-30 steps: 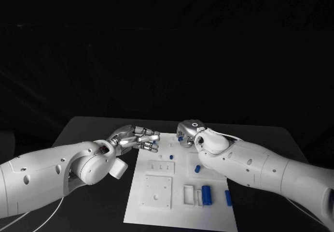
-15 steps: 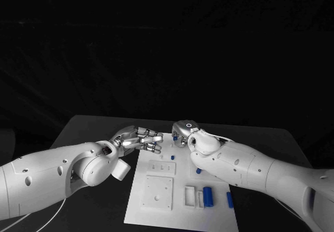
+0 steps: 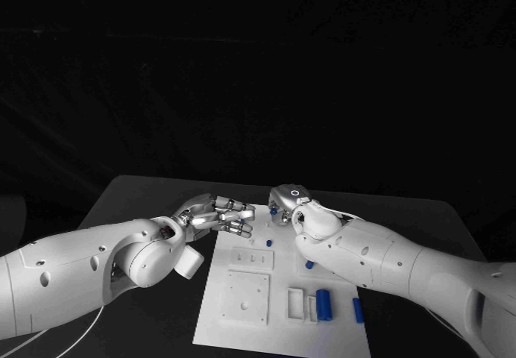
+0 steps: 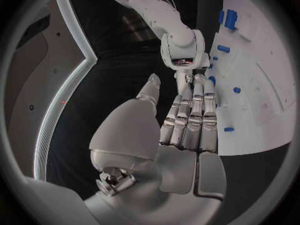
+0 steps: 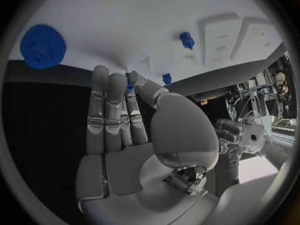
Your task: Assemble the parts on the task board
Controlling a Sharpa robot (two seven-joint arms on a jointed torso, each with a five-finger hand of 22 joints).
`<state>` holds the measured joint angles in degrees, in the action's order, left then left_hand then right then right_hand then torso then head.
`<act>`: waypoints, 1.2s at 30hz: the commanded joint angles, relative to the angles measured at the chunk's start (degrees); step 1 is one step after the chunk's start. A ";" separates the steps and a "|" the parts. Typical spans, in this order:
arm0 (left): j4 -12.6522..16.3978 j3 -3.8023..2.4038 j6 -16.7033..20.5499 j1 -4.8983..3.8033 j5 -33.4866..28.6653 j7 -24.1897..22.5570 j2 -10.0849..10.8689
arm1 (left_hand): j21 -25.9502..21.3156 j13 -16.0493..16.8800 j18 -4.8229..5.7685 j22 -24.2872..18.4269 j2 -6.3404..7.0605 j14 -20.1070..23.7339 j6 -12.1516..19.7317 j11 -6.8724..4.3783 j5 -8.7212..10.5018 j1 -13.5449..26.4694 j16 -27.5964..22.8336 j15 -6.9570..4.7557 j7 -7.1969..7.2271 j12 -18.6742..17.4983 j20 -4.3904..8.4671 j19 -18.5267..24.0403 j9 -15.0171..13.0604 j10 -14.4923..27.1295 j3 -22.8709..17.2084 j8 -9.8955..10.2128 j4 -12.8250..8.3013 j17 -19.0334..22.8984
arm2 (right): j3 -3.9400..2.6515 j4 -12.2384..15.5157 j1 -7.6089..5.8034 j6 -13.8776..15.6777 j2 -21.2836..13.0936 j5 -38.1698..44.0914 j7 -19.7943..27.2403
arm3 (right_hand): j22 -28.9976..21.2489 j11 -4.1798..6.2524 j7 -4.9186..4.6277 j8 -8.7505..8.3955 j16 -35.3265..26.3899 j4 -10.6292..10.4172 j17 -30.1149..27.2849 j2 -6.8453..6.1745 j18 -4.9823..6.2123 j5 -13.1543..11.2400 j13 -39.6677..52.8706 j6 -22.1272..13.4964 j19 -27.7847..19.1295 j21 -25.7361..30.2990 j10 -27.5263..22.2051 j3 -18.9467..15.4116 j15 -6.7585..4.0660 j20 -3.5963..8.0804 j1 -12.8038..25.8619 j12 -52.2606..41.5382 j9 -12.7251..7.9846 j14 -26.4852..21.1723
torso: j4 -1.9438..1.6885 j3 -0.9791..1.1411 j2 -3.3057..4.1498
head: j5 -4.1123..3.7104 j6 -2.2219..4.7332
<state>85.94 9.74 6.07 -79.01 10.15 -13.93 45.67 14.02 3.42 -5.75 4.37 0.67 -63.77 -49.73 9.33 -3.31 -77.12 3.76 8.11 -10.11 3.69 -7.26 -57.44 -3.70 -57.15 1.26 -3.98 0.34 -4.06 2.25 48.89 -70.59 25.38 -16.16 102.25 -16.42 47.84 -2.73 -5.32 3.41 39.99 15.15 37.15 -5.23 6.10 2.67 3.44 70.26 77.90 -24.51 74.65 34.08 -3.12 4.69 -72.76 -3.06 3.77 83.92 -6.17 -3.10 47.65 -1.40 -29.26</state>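
Observation:
The white task board (image 3: 245, 328) lies in the middle of the black table. Blue parts lie on it: a small peg (image 3: 268, 242), a short piece (image 3: 309, 265), a cylinder (image 3: 323, 301) and a bar (image 3: 358, 309). My right hand (image 3: 288, 203) hovers over the board's far edge. Its thumb and a finger pinch a small blue part (image 5: 129, 79). A blue gear (image 5: 40, 45) and a blue peg (image 5: 185, 39) sit on the board (image 5: 125, 20) ahead of it. My left hand (image 3: 221, 216) floats at the board's far left corner, fingers straight, holding nothing (image 4: 187, 120).
Several raised white blocks and recesses (image 3: 245, 297) stand on the near half of the board. The two hands are close together, fingertips a short gap apart. My right hand (image 4: 184, 55) faces the left palm. Bare black table (image 3: 140, 198) lies left of the board.
My right hand has shifted slightly left toward the left hand, carrying the small blue part. The left hand has barely moved.

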 commanded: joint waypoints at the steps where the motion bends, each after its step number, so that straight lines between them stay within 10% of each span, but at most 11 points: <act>1: 0.22 -0.06 -0.13 -0.27 0.20 -0.27 -0.14 | -0.16 0.07 -0.03 -0.06 -0.08 0.25 -0.57 0.00 0.33 -0.16 0.05 0.01 -0.01 -0.22 -0.11 0.38 -0.03 -0.13 0.56 -0.16 -0.19 0.01 | -0.01 -0.30 0.01 1.77 0.17 1.17 -1.44 | 0.18 0.43 0.03 0.20 0.26 -0.05 -0.08 -0.21 0.50 0.24 0.04 -0.06 0.35 0.21 0.28 0.28 -0.22 0.01 0.02 -0.26 0.06 -0.18 | 0.00 -0.06 0.08 | 0.06 -0.04; 36: -0.05 -0.06 -0.59 -0.99 0.21 -0.24 -0.93 | -0.16 0.07 -0.04 -0.06 0.00 0.23 -0.43 0.05 0.33 -0.21 0.05 0.02 -0.02 -0.22 -0.10 0.37 -0.03 0.14 0.51 -0.15 -0.14 0.00 | 0.01 -2.32 0.92 0.52 1.32 0.28 -0.99 | 3.57 0.06 -0.23 0.17 -0.06 -0.26 -0.53 -0.71 0.58 0.19 0.02 -1.16 1.06 3.54 -0.97 0.25 0.09 -0.27 0.21 -0.26 0.00 -0.20 | -0.14 -0.18 0.34 | 0.18 -0.45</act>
<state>85.86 9.74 6.04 -79.81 10.21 -13.89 44.90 14.02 3.42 -5.75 4.37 0.68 -63.77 -49.73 9.33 -3.31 -77.12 3.76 8.11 -10.11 3.69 -7.26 -57.44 -3.70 -57.14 1.50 -3.98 0.10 -4.06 2.14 46.82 -69.97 27.19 -14.88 102.43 -17.51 51.37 -2.57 -5.57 3.35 40.00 14.98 36.69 -5.68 6.09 2.66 3.39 69.59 78.51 -21.20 74.00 34.26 -3.12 4.49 -72.32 -2.97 3.76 83.92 -6.34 -3.25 47.98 -1.27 -29.71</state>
